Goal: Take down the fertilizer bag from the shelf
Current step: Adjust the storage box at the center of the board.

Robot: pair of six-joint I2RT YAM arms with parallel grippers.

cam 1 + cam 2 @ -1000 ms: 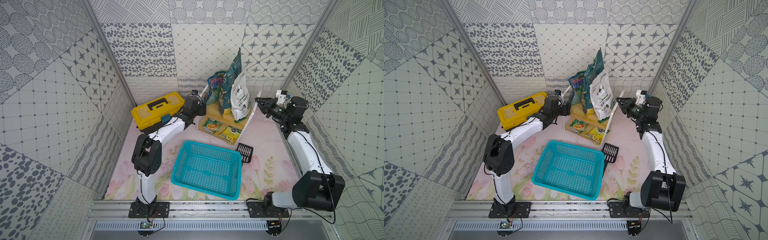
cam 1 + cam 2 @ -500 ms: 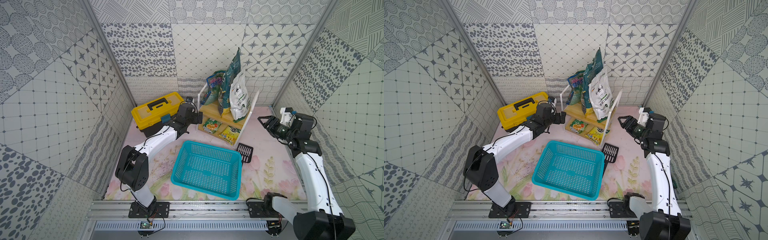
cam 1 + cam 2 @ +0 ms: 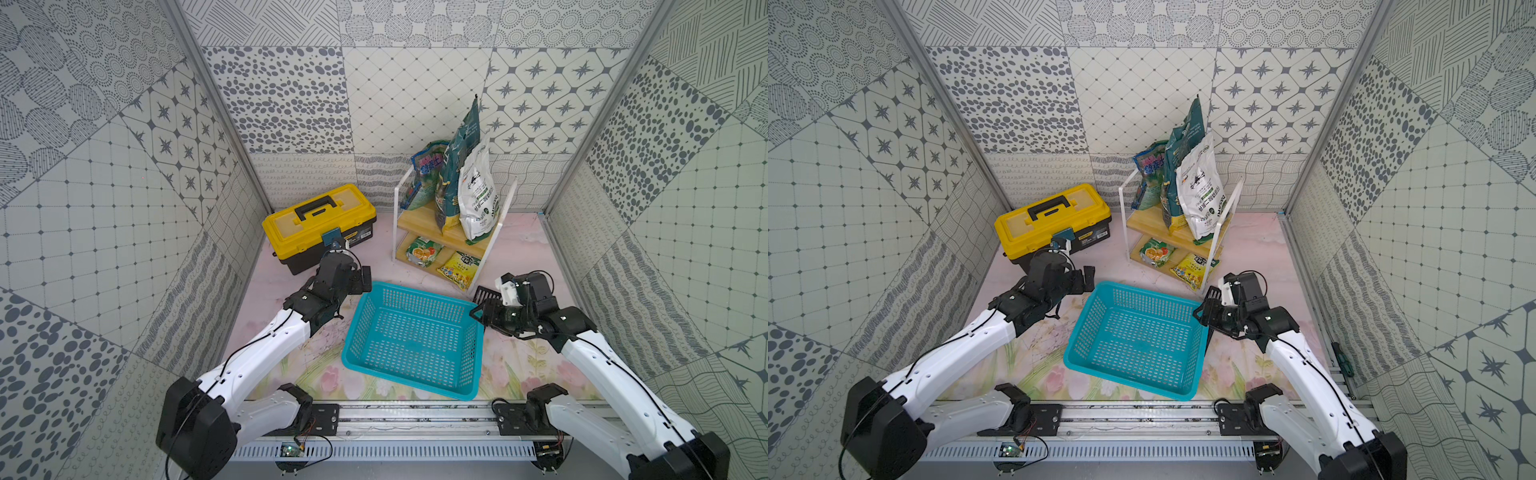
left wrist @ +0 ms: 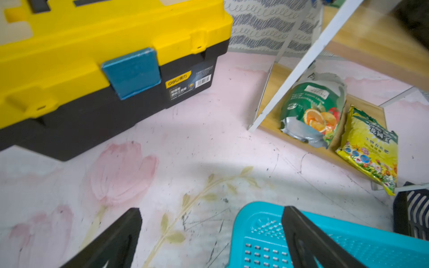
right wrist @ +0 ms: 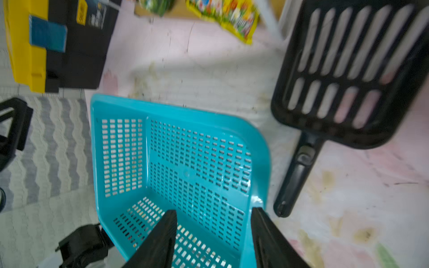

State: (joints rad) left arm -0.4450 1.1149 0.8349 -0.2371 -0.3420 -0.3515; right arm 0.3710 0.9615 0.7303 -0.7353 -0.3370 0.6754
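Observation:
The shelf (image 3: 419, 216) (image 3: 1144, 222) stands at the back right. On its upper board three bags stand upright: a white fertilizer bag (image 3: 478, 199) (image 3: 1202, 195) in front, a tall dark teal bag (image 3: 457, 166) and a blue-pink bag (image 3: 426, 170). My left gripper (image 3: 359, 282) (image 4: 211, 210) hangs open and empty low by the basket's far left corner, well short of the shelf. My right gripper (image 3: 478, 311) (image 5: 213, 211) is open over the basket's far right corner and holds nothing.
A teal basket (image 3: 415, 286) lies in the middle of the floor. A yellow-and-black toolbox (image 3: 320, 224) sits left of the shelf. A black slotted scoop (image 3: 484, 293) (image 5: 348, 69) lies just right of the basket. A green bag (image 4: 313, 111) and a yellow bag (image 4: 369, 148) lie on the shelf's lower board.
Both arms have drawn back from the shelf and come down toward the basket's far corners. The left gripper has opened wider. The bags have not moved.

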